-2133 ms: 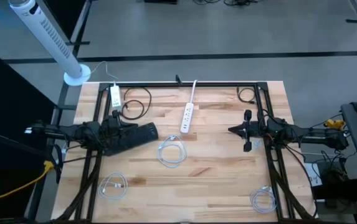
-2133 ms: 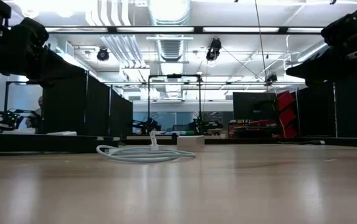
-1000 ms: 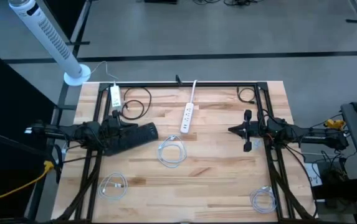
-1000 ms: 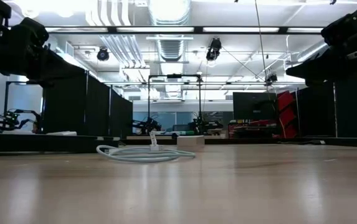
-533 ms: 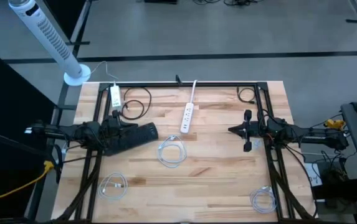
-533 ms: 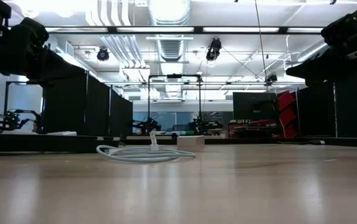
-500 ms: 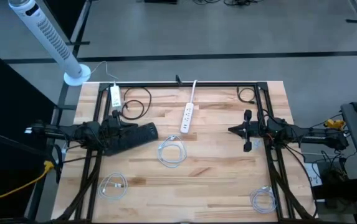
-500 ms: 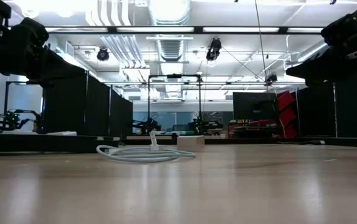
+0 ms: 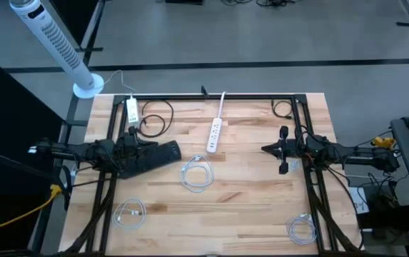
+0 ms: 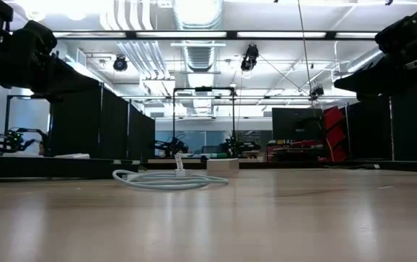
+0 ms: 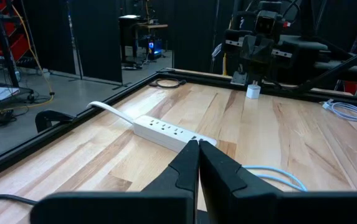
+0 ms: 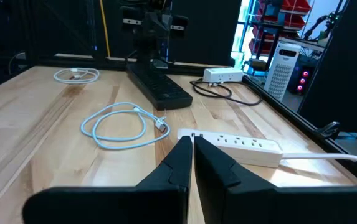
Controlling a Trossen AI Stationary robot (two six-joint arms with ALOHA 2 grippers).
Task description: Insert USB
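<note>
On the wooden table [image 9: 247, 207], the coiled white USB cable [image 9: 196, 175] lies near centre; at its 12 o'clock, just beside, the white power strip [image 9: 214, 135]; left gripper [image 11: 198, 147] at 9 o'clock and right gripper [image 12: 192, 142] at 3 o'clock hover with fingers pressed together, seemingly holding nothing.

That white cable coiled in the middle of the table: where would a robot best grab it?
Probably at the plug end, which sticks out of the white cable coil toward the power strip. It is the stiff part; the loops lie limp and flat. Come straight down from above.
</note>
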